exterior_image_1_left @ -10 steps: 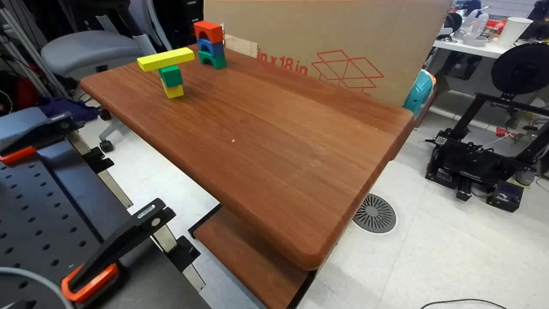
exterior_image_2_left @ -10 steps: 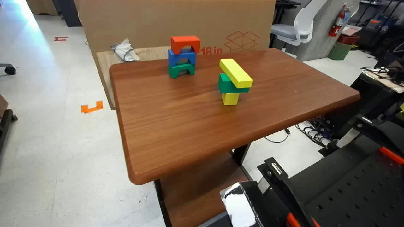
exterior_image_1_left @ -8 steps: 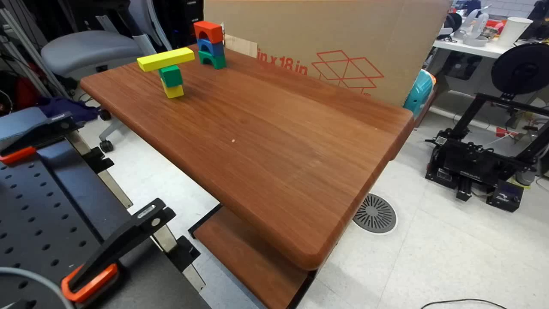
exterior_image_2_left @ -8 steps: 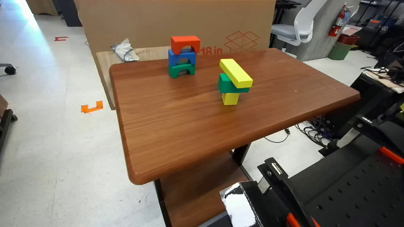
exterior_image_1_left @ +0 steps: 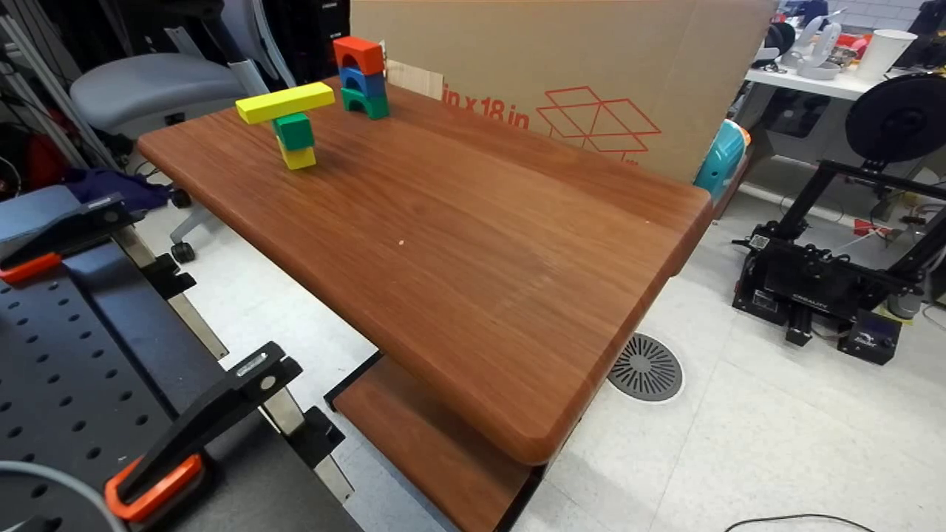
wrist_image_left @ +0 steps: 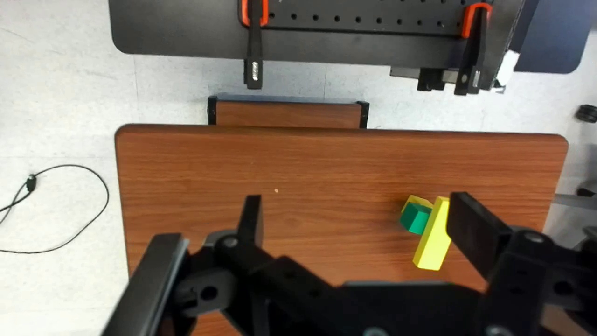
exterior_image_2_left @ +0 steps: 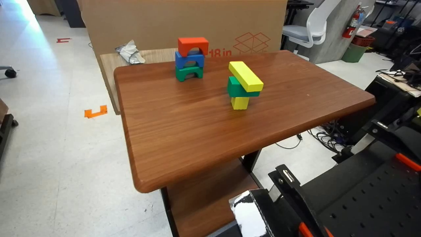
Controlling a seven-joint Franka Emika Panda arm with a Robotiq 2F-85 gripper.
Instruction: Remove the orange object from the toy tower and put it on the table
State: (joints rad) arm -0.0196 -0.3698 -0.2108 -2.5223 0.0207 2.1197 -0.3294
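The toy tower stands upright near the table's far edge. The orange object, an orange-red arch block [exterior_image_1_left: 359, 49], is on top in both exterior views [exterior_image_2_left: 193, 41]. Under it lie a blue arch block [exterior_image_2_left: 179, 60] and a green arch block [exterior_image_2_left: 181, 74]. The table [exterior_image_1_left: 473, 244] is reddish-brown wood and also shows in the wrist view [wrist_image_left: 326, 172]. My gripper [wrist_image_left: 361, 210] shows only in the wrist view, wide open, with nothing between its fingers, above the table. The toy tower does not show in the wrist view. The arm is out of both exterior views.
A second stack has a long yellow bar [exterior_image_2_left: 246, 77] across a green block [exterior_image_2_left: 235, 88] on a small yellow block [exterior_image_2_left: 240, 103]. A cardboard box [exterior_image_2_left: 141, 23] stands behind the table. A perforated dark platform with black clamps [exterior_image_1_left: 214, 414] is at the near side.
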